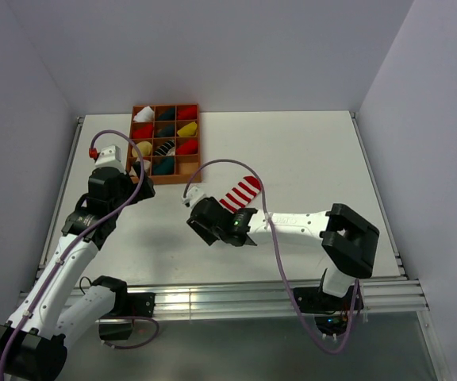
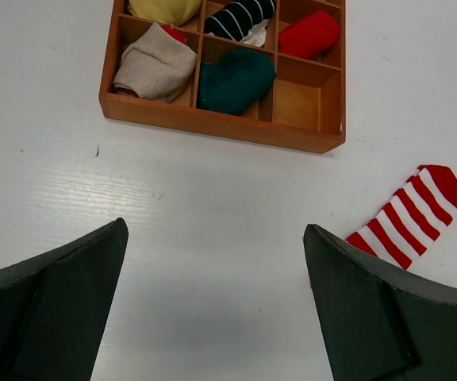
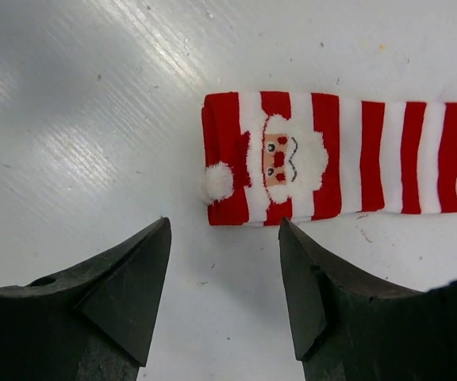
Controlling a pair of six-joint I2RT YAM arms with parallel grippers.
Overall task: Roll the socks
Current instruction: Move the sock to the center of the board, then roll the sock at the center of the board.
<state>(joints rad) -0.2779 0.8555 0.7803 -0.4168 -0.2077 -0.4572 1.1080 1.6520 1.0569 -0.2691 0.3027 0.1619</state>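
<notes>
Red-and-white striped sock (image 3: 324, 159) flat on the white counter (image 1: 308, 151), stretched out full length, unrolled. Santa face and white pompom on the cuff end, red toe at the other end. Seen from above, set on a slant just off the near right corner of the wooden tray (image 1: 165, 180), apart from it, cuff end under the right arm's wrist.

Beige sock (image 2: 155, 67) bundled in the tray's near left compartment, a bit of red showing at its top. Dark green sock (image 2: 235, 79) bundled in the near middle compartment, bulging over the divider.

Right pincer (image 3: 224, 224) released, fingers spread, nothing between them, poised low over the counter at the cuff. Tip of one finger right at the cuff's near edge; contact or not, cannot tell.

Left pincer (image 2: 214, 228) released too, fingers wide apart and holding nothing, above bare counter just short of the tray's front wall, well apart from the striped sock.

Further back in the tray: yellow bundle (image 2: 165, 9), navy striped bundle (image 2: 240, 17) and red bundle (image 2: 309, 33), each in its own compartment.
</notes>
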